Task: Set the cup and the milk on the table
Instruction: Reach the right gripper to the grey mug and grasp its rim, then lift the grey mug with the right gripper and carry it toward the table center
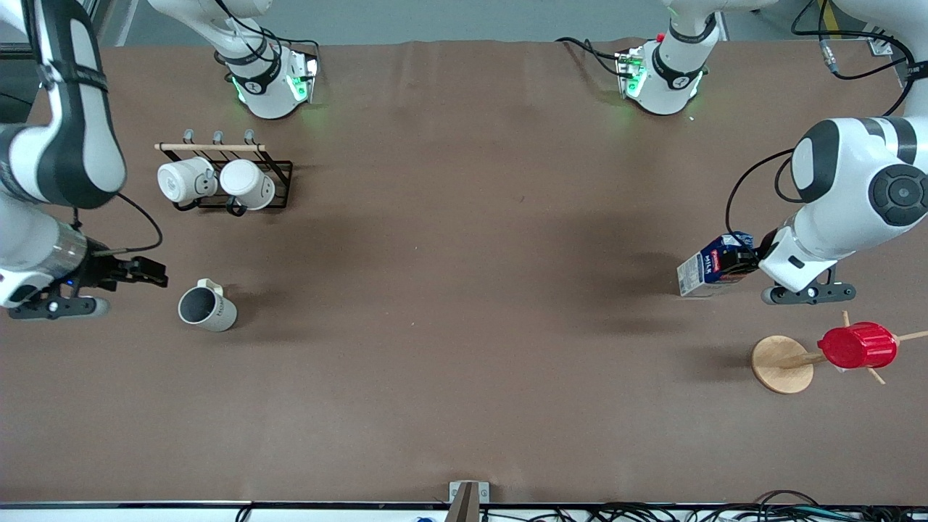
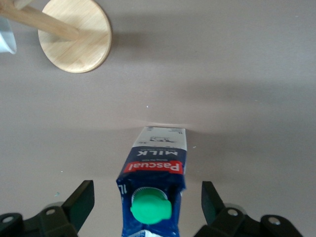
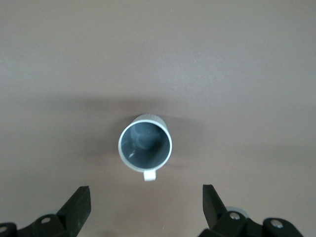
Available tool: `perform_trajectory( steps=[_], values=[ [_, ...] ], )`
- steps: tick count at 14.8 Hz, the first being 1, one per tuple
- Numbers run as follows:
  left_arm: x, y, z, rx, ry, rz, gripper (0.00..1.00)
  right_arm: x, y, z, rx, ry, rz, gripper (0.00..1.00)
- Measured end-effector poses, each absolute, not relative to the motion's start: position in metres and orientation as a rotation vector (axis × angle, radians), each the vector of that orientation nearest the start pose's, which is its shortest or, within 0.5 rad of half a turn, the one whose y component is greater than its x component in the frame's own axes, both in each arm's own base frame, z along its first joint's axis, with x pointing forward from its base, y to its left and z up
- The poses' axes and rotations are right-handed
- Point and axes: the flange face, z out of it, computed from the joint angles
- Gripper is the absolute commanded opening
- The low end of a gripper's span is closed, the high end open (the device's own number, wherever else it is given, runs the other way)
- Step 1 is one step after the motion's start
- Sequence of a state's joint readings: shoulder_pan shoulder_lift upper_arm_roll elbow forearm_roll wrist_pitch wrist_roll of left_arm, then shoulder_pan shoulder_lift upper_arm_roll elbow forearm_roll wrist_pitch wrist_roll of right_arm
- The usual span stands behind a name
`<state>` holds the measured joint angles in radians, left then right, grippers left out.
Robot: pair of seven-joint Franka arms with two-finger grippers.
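Cup (image 1: 208,307): upright on the tabletop (image 1: 464,362), nothing inside, near the right arm's edge.
Milk (image 1: 709,270): upright, capped, near the left arm's edge.
Left claw (image 2: 148,210): open, straddling milk.
Right claw (image 3: 145,210): open, beside cup.

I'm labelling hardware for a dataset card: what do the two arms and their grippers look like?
Both arms have glossy white shells with dark grey joint bands and round dark caps, and black cables loop alongside them. The bases glow green. The left gripper and right gripper are black, each with two flat, wedge-shaped fingers on a black bar with silver screws.
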<state>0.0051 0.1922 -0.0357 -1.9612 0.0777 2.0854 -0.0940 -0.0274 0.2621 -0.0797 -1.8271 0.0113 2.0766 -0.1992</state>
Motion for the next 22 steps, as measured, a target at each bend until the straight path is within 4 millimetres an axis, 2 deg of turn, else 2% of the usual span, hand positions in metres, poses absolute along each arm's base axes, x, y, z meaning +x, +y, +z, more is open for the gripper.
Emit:
perform_trajectory(
  steps=[3, 6, 8, 10, 11, 13, 15, 16, 19, 20, 22],
  values=[
    [0.581, -0.012, 0.358, -3.077, -0.037, 0.113, 0.96, 0.622, -0.071, 0.34, -3.164, -0.223, -0.021, 1.0],
    [0.579, -0.014, 0.354, -3.077, -0.031, 0.121, 0.96, 0.624, -0.08, 0.298, -3.178, -0.293, -0.065, 1.0],
    [0.579, -0.015, 0.354, -3.077, -0.029, 0.122, 0.96, 0.624, -0.082, 0.273, -3.184, -0.312, -0.084, 0.93],
    [0.578, -0.015, 0.352, -3.077, -0.029, 0.127, 0.96, 0.62, -0.082, 0.256, -3.186, -0.323, -0.097, 0.78],
    [0.576, -0.014, 0.35, -3.076, -0.029, 0.135, 0.96, 0.618, -0.081, 0.251, -3.187, -0.325, -0.101, 0.67],
    [0.573, -0.014, 0.345, -3.075, -0.021, 0.153, 0.96, 0.615, -0.081, 0.245, -3.187, -0.328, -0.107, 0.28],
    [0.571, -0.014, 0.342, -3.075, -0.007, 0.167, 0.96, 0.613, -0.08, 0.241, -3.187, -0.33, -0.102, 0.07],
    [0.569, -0.014, 0.34, -3.074, -0.005, 0.173, 0.96, 0.613, -0.08, 0.24, -3.187, -0.329, -0.102, 0.0],
    [0.568, -0.014, 0.337, -3.074, -0.004, 0.183, 0.95, 0.613, -0.08, 0.239, -3.187, -0.328, -0.101, 0.0],
    [0.567, -0.014, 0.337, -3.073, -0.004, 0.185, 0.9, 0.614, -0.079, 0.239, -3.187, -0.329, -0.102, 0.0],
    [0.567, -0.014, 0.336, -3.073, -0.004, 0.186, 0.68, 0.616, -0.075, 0.244, -3.182, -0.339, -0.094, 0.0]
  ],
)
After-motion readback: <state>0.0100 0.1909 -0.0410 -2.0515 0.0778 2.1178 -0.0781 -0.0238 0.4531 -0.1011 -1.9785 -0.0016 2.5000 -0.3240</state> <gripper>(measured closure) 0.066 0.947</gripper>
